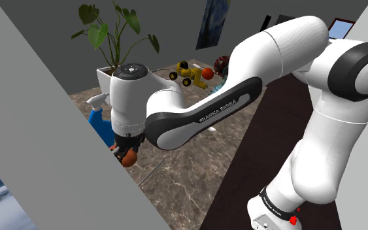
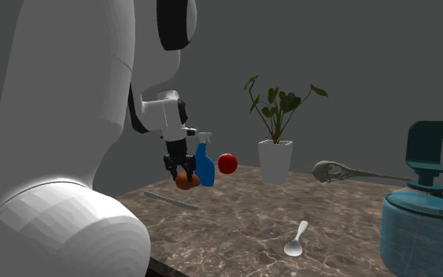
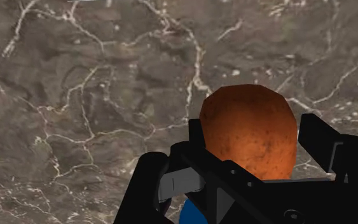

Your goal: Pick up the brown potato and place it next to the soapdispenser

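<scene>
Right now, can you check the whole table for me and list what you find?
Surface: dark marbled counter.
Job's things: potato gripped and, it seems, still down on the counter; teal soap dispenser upright well away from it.
Clutter: apple, potted plant, spoon, grey utensil, maybe a knife, blue spray bottle, yellow toy truck.
Fingers: shut on the potato.
Cables: nothing seen.
Surroundings: grey walls, a picture on one.
</scene>
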You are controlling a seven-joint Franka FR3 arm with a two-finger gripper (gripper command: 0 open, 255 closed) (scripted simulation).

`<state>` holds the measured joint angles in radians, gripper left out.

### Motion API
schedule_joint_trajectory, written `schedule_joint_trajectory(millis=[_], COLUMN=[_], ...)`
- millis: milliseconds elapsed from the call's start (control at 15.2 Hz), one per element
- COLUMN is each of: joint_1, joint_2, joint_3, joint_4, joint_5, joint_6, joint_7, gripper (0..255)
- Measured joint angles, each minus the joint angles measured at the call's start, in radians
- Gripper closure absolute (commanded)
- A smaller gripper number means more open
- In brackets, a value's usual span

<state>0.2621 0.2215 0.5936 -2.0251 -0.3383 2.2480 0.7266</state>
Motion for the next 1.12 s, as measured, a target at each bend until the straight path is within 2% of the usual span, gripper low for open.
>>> schedule_joint_trajectory(millis=[1122], joint_1=[-0.016], joint_2=[-0.102], joint_3=[0.025], joint_4=[0.121], joint_5=[0.102], joint_6=[-0.195], joint_7=[-0.085], gripper=[255])
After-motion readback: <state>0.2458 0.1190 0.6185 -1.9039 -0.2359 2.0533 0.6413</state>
